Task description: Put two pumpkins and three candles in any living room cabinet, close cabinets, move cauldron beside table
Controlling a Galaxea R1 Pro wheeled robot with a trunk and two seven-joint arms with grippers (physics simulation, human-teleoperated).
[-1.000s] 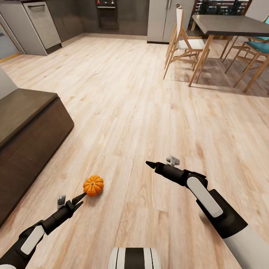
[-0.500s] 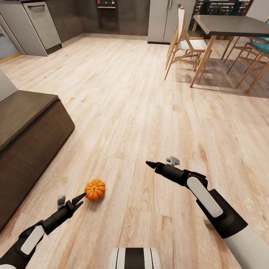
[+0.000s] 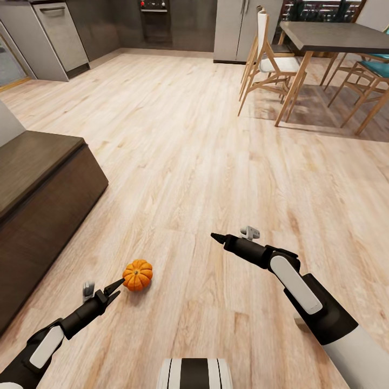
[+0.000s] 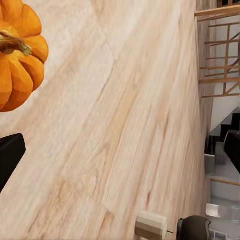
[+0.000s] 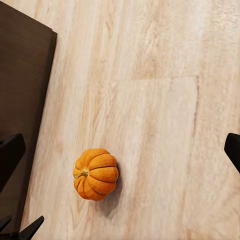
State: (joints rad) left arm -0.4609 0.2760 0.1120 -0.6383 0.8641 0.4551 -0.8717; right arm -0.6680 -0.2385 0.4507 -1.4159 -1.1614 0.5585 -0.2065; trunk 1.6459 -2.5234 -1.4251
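Observation:
A small orange pumpkin [image 3: 137, 274] sits on the plank floor; it also appears in the wrist views as pumpkin [image 4: 17, 50] and pumpkin [image 5: 96, 173]. My left gripper [image 3: 115, 288] hovers just short of it, open, its tips almost at the pumpkin's near side. My right gripper [image 3: 215, 236] hangs above the floor to the pumpkin's right, open and empty, its fingers [image 5: 10, 155] spread wide. A beige candle [image 4: 151, 225] lies on the floor, peeking out behind my right forearm as candle [image 3: 298, 320]. The dark-brown cabinet [image 3: 38, 189] stands at the left, front panels shut.
A dining table [image 3: 335, 38] with wooden chairs [image 3: 267, 59] stands at the far right. Grey kitchen units [image 3: 62, 35] line the back wall. A dark rounded shape [image 4: 195, 229] lies beside the candle. Open floor stretches ahead.
The whole picture shifted slightly, so the pumpkin sits a little lower in view. Both arms hold the same pose, and nothing was grasped.

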